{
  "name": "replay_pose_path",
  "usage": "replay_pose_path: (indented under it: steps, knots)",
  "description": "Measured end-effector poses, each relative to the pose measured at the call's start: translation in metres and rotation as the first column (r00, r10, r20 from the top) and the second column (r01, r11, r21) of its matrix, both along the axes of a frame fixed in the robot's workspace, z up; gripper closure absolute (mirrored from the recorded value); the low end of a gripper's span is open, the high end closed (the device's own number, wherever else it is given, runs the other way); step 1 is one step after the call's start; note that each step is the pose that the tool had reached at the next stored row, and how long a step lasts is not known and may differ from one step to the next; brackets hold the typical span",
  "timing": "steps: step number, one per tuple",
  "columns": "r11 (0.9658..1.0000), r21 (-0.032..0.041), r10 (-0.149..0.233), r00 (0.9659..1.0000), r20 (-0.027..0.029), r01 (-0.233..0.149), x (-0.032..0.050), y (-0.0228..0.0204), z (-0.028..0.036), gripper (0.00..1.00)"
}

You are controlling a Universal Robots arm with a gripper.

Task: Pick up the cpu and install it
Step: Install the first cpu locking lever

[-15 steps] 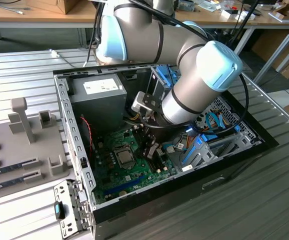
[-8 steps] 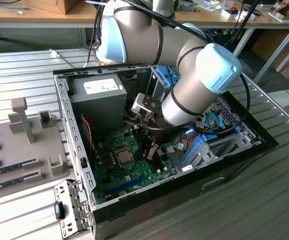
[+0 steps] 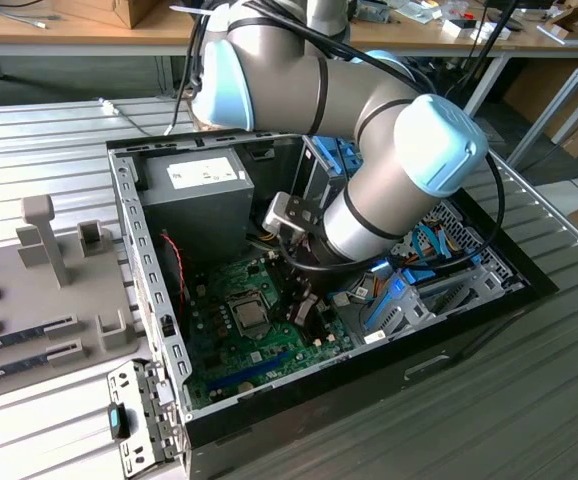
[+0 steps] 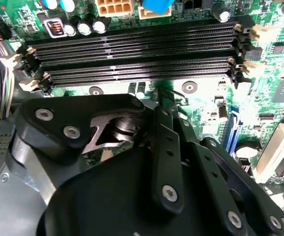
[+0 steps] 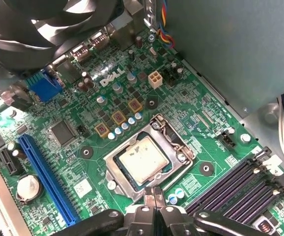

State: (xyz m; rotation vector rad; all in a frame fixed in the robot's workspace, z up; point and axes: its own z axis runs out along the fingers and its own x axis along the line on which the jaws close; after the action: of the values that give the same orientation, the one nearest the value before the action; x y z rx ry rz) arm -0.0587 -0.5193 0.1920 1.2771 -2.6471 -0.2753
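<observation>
The gripper [image 5: 155, 209] hung low over the motherboard [image 5: 102, 105], its fingers [image 5: 150, 201] pressed together with nothing between them. Just beyond the fingertips lay the cpu [image 5: 143, 162], seated flat in the socket frame [image 5: 174, 142] and not touched by the gripper. Its square top was pale silver-grey and slightly smudged. The memory slots [image 5: 240, 189] ran empty beside the socket frame.

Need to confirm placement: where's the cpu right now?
The cpu sits in the socket frame on the motherboard in the first wrist view, between the blue slot and the memory slots, beside the hand.
</observation>
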Motion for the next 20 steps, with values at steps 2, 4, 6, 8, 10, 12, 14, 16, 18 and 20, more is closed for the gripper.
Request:
replay_pose_path:
  steps: [2, 4, 6, 8, 10, 12, 14, 16, 18, 20]
  knots:
    - [1.0, 0.0024, 0.0, 1.0, 0.0001, 0.0, -0.0001, 0.0, 0.0007, 0.89]
    - [1.0, 0.0064, 0.0, 1.0, 0.0004, 0.0, -0.0001, 0.0001, 0.0052, 0.89]
    - [0.9999, 0.0112, 0.0, 1.0, 0.0001, 0.0, 0.0, 0.0, 0.0109, 0.89]
    - [0.9999, 0.0141, 0.0, 1.0, 0.0, 0.0, 0.0, 0.0, 0.0127, 0.89]
    - [0.9999, 0.0163, 0.0, 1.0, 0.0, 0.0, 0.0, 0.0, 0.0154, 0.89]
    - [0.9996, 0.0291, 0.0, 1.0, 0.0, 0.0, 0.0006, 0.0005, 0.0375, 0.89]
    - [0.9994, 0.0352, 0.001, 1.0, -0.0009, -0.001, 0.0016, 0.0136, 0.0532, 0.89]
    - [0.9993, 0.0362, 0.002, 1.0, -0.0012, -0.002, 0.0018, 0.0168, 0.055, 0.89]
    - [0.9993, 0.0382, 0.002, 1.0, -0.0012, -0.002, 0.0018, 0.0172, 0.0579, 0.89]
    - [0.9993, 0.0385, 0.002, 1.0, -0.0011, -0.002, 0.0017, 0.0173, 0.0581, 0.89]
